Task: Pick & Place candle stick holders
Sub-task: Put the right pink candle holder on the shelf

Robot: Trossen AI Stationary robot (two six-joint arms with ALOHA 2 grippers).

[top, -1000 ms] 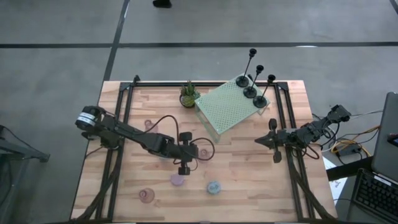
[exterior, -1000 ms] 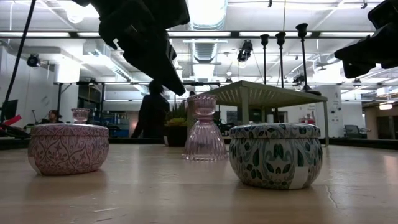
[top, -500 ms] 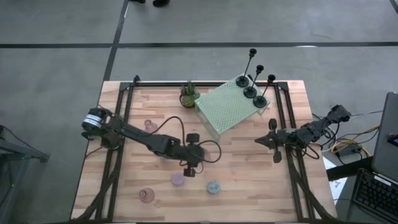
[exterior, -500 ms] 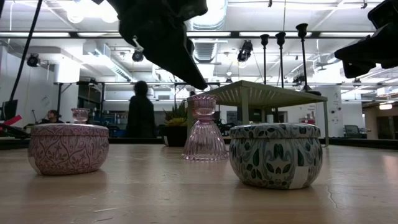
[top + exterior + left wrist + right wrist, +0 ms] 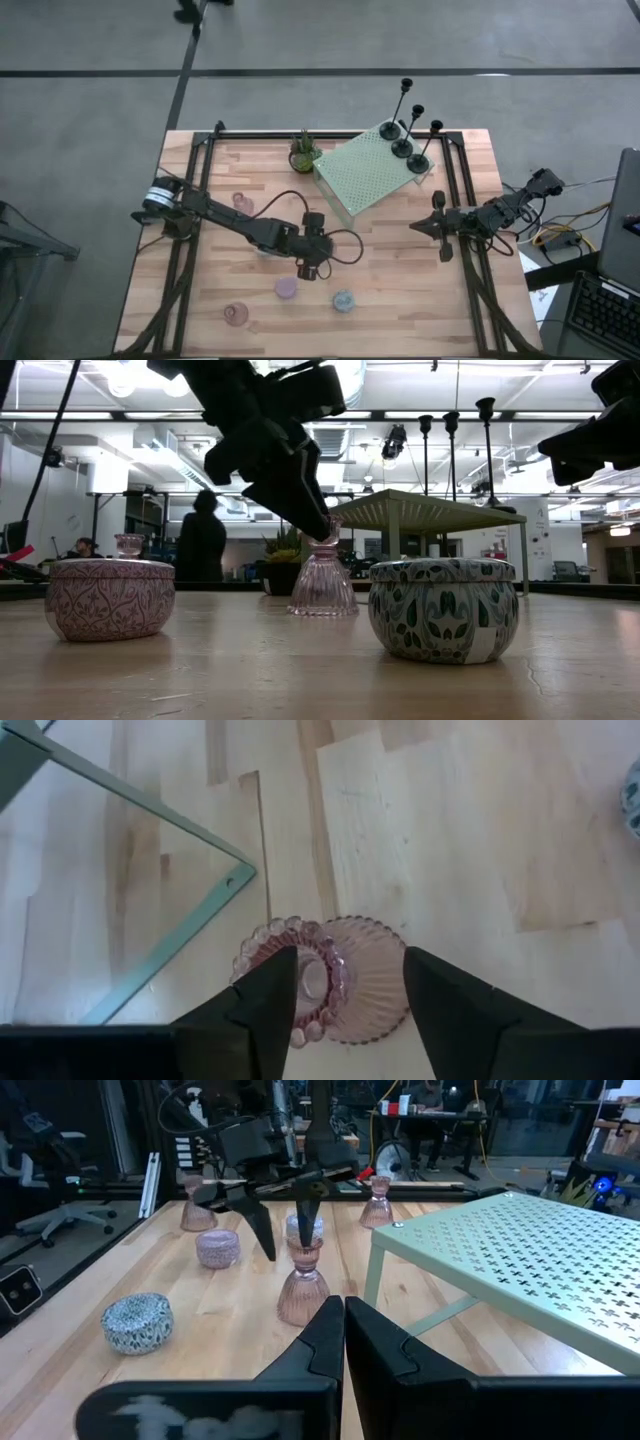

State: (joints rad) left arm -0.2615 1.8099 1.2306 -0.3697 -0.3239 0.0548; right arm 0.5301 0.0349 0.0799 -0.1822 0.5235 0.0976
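The wooden table [image 5: 400, 290] carries everything. On its far side stands the pale green perforated platform [image 5: 368, 176], and on the platform's far right corner stand three black candle stick holders [image 5: 404, 148] with round bases and thin stems. Just beside the platform's left corner is a small potted plant [image 5: 304, 153].

The left arm reaches from the table's left edge toward the middle. Its left tool [image 5: 345, 982] is over a pink glass holder [image 5: 322, 979] that stands upright near the platform's front leg. The two fingers [image 5: 262, 1002] are apart, one over the holder's top opening, the other out to the side of the beaded rim. In the low view the fingertip is at the rim of this glass holder [image 5: 324, 572], but I cannot tell if it really touches the glass.

The right tool [image 5: 439, 228] waits above the right side of the table, well apart from the holders, and its fingers are pressed together in the right wrist view.

Nearer the front edge are two round tins: a lilac tin holder [image 5: 109, 598] and a blue-green patterned tin holder [image 5: 444, 609]. A third pastel round one seems to lie under the left arm, mostly hidden. A second pink glass holder [image 5: 241, 202] stands at the left side of the table, and a third pink glass holder [image 5: 236, 315] stands near the front left corner.
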